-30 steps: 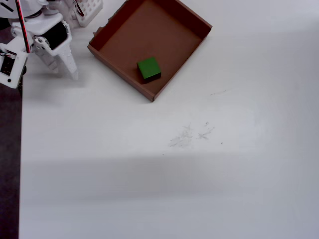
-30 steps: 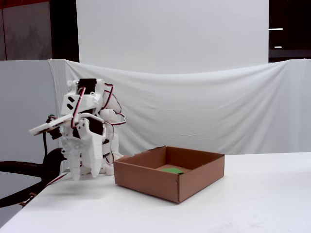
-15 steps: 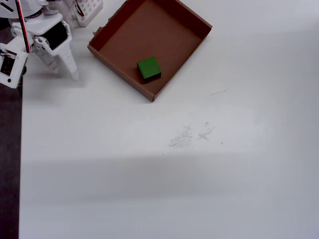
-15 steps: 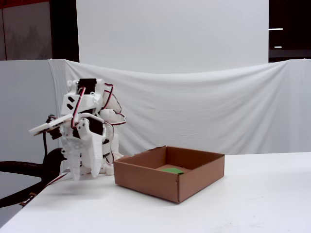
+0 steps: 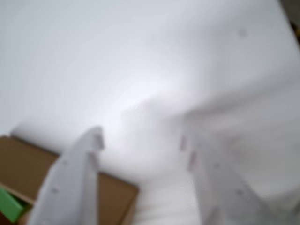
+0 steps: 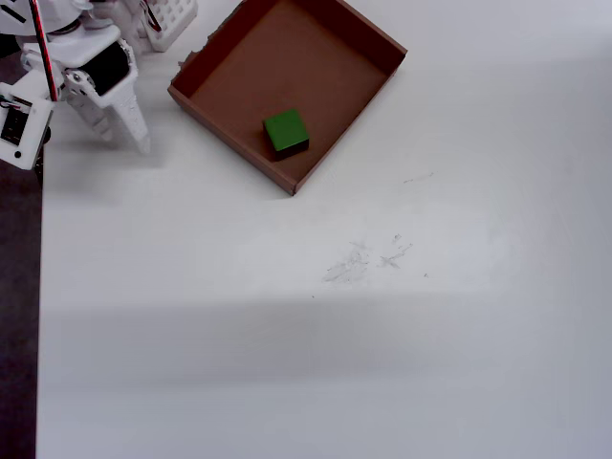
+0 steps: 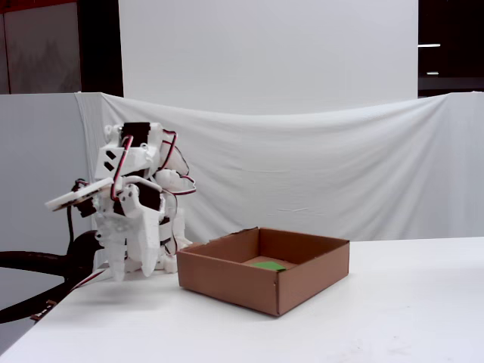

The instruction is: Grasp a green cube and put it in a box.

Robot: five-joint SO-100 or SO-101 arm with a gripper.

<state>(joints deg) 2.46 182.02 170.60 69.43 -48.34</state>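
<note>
In the wrist view, two blurred white fingers (image 5: pixel 70 187) fill the lower part of the picture, one at lower left and one at lower right. They stand spread, with bare white bench (image 5: pixel 140 70) between them and nothing pinched. Behind the left finger a corner of the box (image 5: pixel 23 164) shows brown, and a sliver of the green cube (image 5: pixel 9 204) sits at the lower left edge of the picture.

In the overhead view, the box (image 6: pixel 373 81) lies turned diamond-wise near the top of the white bench (image 6: pixel 382 335). The green cube (image 6: pixel 286 131) rests on the box's brown floor, close to the wall that faces the lower left of the picture and near the lower corner. The white end effector (image 6: pixel 129 134) hangs at the upper left, pointing down, beside the box's left corner and apart from it; it holds nothing. A white lattice piece (image 6: pixel 172 19) shows at the top edge, just left of the box. Faint grey scuff marks (image 6: pixel 368 260) lie on the bench below the box.

In the fixed view, the arm (image 7: pixel 136 204) is folded at the left and the end effector (image 7: pixel 128 265) points down at the bench (image 7: pixel 378 318), just left of the box (image 7: pixel 257 283). Only the top face of the green cube (image 7: pixel 268 265) shows above the near wall. A white cloth (image 7: pixel 340 174) hangs behind.
</note>
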